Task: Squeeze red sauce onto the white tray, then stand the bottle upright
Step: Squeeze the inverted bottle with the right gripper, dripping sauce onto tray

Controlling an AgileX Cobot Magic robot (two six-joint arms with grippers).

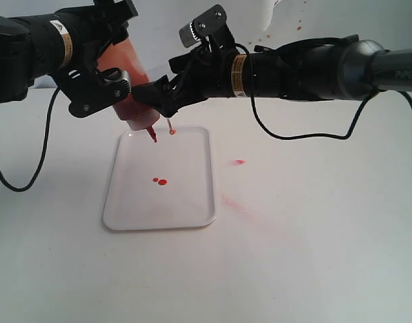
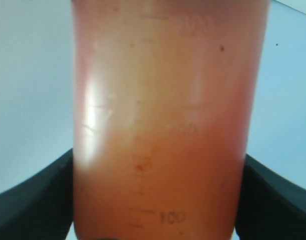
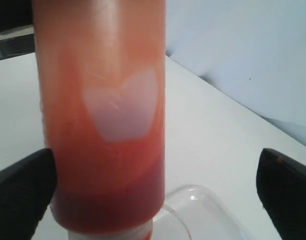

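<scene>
Left tool (image 1: pixel 118 91) grips inverted bottle (image 1: pixel 140 116); red sauce (image 1: pixel 162 182) dots white tray (image 1: pixel 187 202).

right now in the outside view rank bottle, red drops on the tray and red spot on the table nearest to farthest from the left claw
1. bottle: held in the left claw, above the far end of the tray
2. red drops: mid tray
3. red spot: on the table, right of the tray
</scene>
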